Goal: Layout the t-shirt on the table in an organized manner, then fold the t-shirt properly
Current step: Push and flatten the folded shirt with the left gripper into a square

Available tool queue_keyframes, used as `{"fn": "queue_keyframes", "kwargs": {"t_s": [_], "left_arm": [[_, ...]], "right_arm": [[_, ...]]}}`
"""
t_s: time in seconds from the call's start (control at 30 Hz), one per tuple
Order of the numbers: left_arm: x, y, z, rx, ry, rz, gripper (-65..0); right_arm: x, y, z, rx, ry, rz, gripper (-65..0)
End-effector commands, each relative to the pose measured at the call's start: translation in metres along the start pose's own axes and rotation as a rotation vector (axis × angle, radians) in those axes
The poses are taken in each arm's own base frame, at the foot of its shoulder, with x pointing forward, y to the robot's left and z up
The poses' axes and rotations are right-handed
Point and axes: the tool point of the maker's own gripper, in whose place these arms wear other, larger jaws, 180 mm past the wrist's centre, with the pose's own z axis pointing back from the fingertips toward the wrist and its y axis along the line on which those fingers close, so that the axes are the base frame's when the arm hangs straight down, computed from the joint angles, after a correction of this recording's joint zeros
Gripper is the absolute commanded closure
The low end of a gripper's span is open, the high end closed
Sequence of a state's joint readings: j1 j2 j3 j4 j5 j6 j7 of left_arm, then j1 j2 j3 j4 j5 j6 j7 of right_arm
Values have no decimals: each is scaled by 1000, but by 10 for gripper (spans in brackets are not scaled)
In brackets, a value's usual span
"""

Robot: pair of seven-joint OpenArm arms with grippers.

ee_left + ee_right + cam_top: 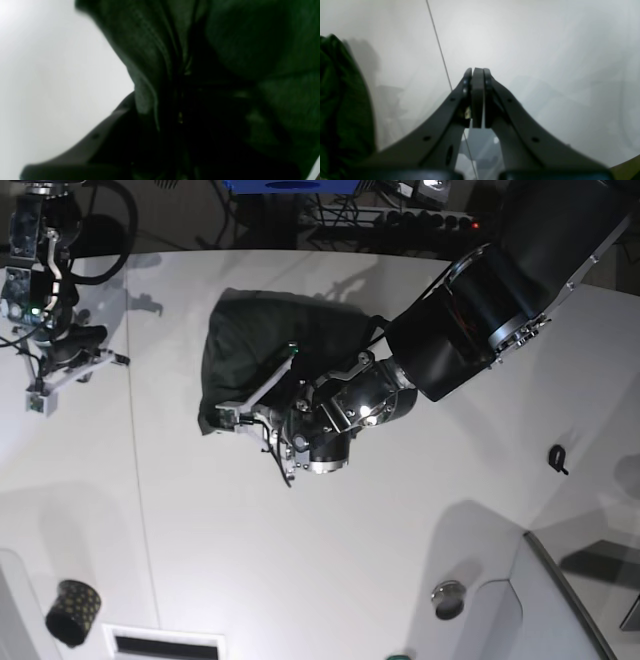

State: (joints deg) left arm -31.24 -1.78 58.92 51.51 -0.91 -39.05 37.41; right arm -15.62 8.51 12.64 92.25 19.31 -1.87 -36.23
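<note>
No readable writing, labels or brands in any view. T-shirt [270, 355] sits bunched in a dark green heap on the table [350, 560], upper centre in the base view. Left gripper [232, 417] is at the heap's lower edge, fingers nipped on a fold of the fabric; its wrist view is filled with cloth. Right gripper [478, 72] is pressed fully together, holding nothing, over bare table well left of the shirt. Dotted cup [72, 611] is near the bottom left corner.
</note>
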Motion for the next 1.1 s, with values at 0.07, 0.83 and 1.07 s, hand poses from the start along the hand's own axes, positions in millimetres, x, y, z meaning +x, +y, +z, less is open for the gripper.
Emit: {"fn": "queue_keyframes", "kwargs": {"t_s": [0.07,0.83,1.07], "left_arm": [[-3,0,1,-8,23,-14,0],[2,7,5,10,14,-27,0],[4,32,18,57,17,-40,-161]], "right_arm": [[13,0,3,4,-40,13,-5],[12,1,2,7,-39,16,-5],[13,1,2,8,-41,15,-5]]}}
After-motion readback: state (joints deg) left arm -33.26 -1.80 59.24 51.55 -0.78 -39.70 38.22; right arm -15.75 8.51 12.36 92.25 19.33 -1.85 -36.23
